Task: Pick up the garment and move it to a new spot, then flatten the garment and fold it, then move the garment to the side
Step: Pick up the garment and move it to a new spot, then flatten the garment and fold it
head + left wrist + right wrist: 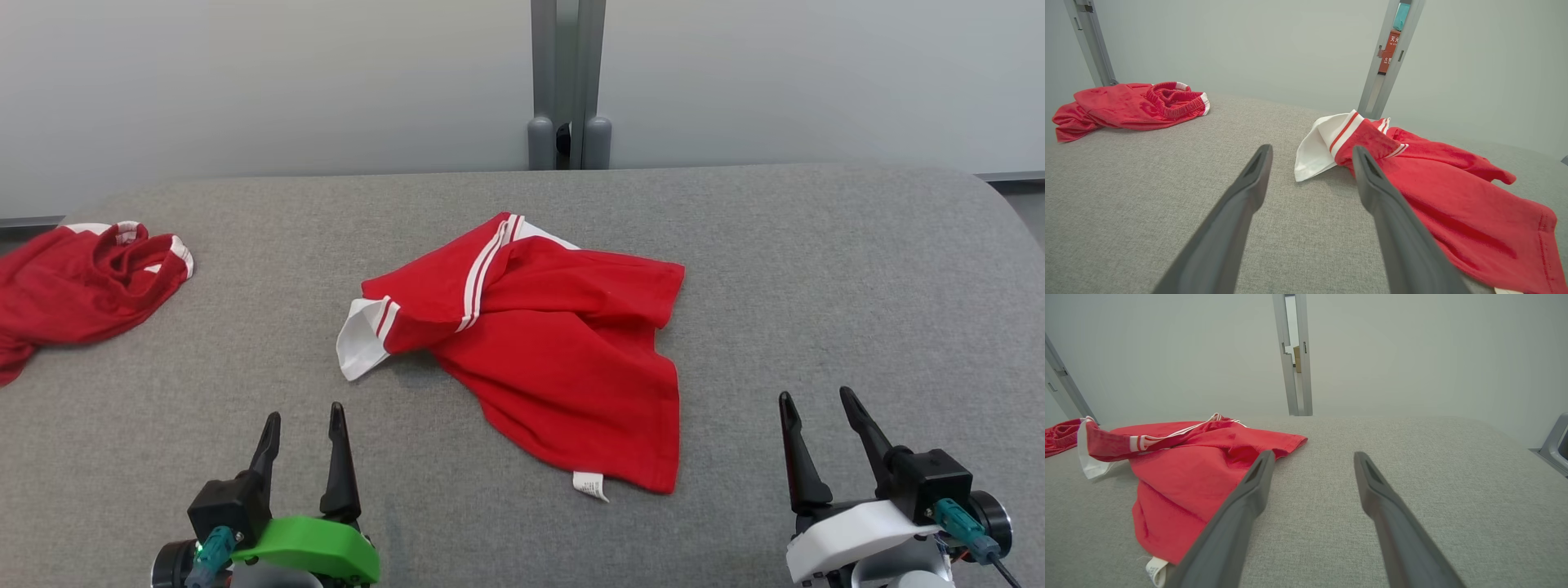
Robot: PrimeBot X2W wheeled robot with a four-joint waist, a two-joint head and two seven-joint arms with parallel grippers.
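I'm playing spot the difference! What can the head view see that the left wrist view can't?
Head view adds: the open, dark-fingered right gripper. Left wrist view adds: a small red sign on the grey post. Both: the crumpled red, white-striped garment, another red garment, the grey fabric table, the open left gripper.

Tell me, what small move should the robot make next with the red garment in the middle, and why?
Probably reach the left gripper to the white cuff of the crumpled red garment. It and the right gripper are open, hold nothing, and that cuff lies nearest the left one.
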